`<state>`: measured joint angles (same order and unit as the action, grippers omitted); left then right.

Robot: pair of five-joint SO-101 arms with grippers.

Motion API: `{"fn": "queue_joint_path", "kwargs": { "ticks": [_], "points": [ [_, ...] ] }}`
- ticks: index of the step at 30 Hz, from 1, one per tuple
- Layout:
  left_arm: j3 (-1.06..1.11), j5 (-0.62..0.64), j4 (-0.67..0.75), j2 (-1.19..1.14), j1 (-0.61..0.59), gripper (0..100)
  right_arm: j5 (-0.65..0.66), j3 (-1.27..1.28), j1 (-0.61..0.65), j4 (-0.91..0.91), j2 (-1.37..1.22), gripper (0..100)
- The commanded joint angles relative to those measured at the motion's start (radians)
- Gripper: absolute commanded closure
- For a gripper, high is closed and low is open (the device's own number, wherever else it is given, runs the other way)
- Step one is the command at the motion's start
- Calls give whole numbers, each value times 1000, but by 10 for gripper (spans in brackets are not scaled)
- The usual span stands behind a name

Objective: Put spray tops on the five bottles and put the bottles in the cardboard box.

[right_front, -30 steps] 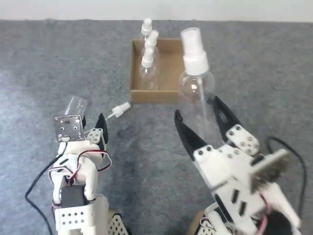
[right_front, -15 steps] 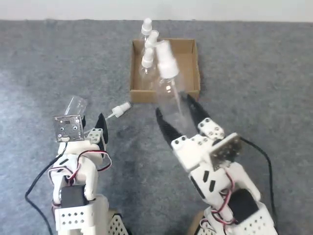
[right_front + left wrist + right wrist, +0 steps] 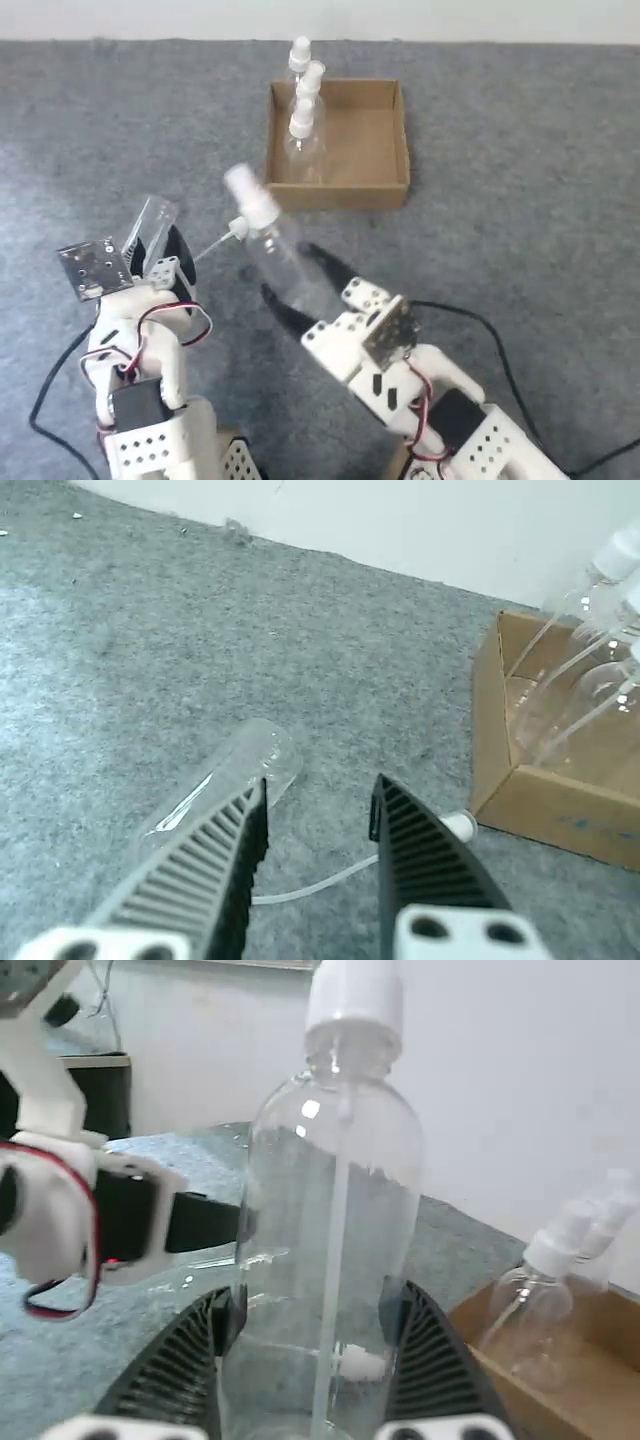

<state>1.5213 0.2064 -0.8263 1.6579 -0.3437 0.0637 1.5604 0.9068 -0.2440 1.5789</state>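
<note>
Right tool (image 3: 283,268) has swung left from the cardboard box (image 3: 403,140), clamped on a capped bottle (image 3: 272,240). Left tool (image 3: 315,792) stands open over an uncapped bottle (image 3: 225,780) lying toward the left edge of the worktop (image 3: 530,250).

Looks like a robotics lab bench: grey carpet (image 3: 520,150) under a bare white wall (image 3: 400,520).

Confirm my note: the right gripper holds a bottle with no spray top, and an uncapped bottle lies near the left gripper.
Wrong on the top: the bottle in the right gripper has a white spray top on, as the right wrist view shows. The uncapped bottle does lie near the left gripper.
</note>
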Motion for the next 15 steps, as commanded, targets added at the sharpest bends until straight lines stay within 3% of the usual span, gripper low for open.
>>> {"fn": "queue_joint_path", "kwargs": {
  "ticks": [1,8,15],
  "points": [
    [-85,38,2,12,-6,837,25,-11,56,25,28,991],
    [-125,207,98,12,-3,837,25,25,54,27,30,990],
    [-125,235,230,12,41,837,25,37,51,22,30,991]
  ]
}}
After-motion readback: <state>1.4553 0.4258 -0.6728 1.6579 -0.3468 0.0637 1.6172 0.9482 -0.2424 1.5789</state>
